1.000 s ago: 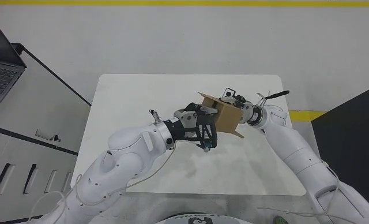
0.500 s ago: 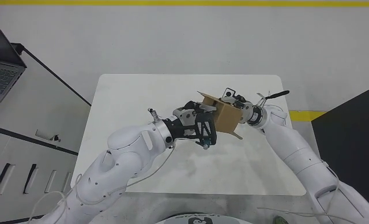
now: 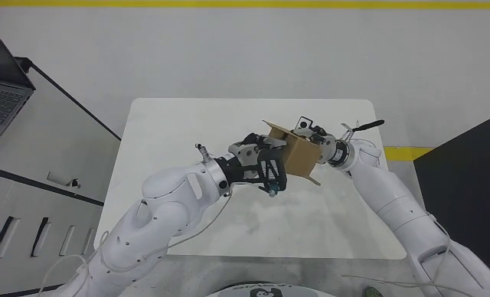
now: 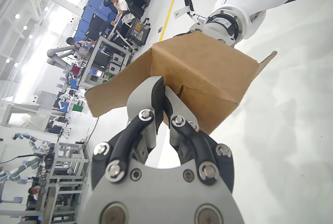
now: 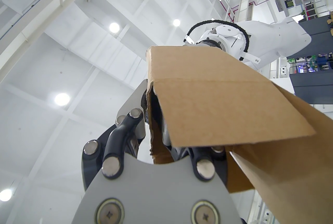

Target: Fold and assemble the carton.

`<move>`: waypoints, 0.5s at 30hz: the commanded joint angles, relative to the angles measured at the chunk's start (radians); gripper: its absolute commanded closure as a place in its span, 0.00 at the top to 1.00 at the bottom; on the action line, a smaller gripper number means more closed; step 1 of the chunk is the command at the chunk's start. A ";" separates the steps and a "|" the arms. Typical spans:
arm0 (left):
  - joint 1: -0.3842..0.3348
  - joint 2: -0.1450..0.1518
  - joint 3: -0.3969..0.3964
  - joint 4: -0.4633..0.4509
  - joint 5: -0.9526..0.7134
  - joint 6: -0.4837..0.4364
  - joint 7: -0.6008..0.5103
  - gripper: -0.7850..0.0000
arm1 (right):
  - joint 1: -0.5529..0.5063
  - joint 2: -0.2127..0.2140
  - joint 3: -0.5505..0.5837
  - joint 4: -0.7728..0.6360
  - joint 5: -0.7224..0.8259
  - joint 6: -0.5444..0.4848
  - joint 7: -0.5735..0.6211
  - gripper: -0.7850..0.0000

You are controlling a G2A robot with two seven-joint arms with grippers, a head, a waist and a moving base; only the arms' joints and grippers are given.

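Now you see the carton (image 3: 300,153) held over the table's (image 3: 176,136) far right part; the left gripper (image 4: 161,88) fingers are shut against its open end, and the right gripper (image 5: 154,115) fingers clamp one wall.

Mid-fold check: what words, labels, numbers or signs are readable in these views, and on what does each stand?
No text can be read.
On the brown cardboard carton: no print, the visible faces are plain.
On the small white tag by the cable at the far arm's wrist: dark marks, too small to read.
In the room behind: signs and screens too blurred to read.
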 commanded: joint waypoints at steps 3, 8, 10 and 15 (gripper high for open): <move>-0.005 0.001 0.012 -0.005 0.017 -0.038 0.017 0.00 | 0.000 0.000 0.000 0.000 0.000 0.000 0.000 0.00; -0.002 0.000 0.015 -0.005 0.027 -0.037 0.023 0.00 | 0.000 0.000 0.000 0.000 0.000 0.000 0.000 0.00; 0.003 -0.001 0.007 -0.007 0.022 -0.021 0.015 0.00 | 0.000 0.000 0.000 0.000 0.000 0.000 0.000 0.00; 0.013 -0.003 -0.004 -0.010 0.000 -0.009 0.003 0.00 | 0.000 0.000 0.000 0.000 0.000 0.000 0.000 0.00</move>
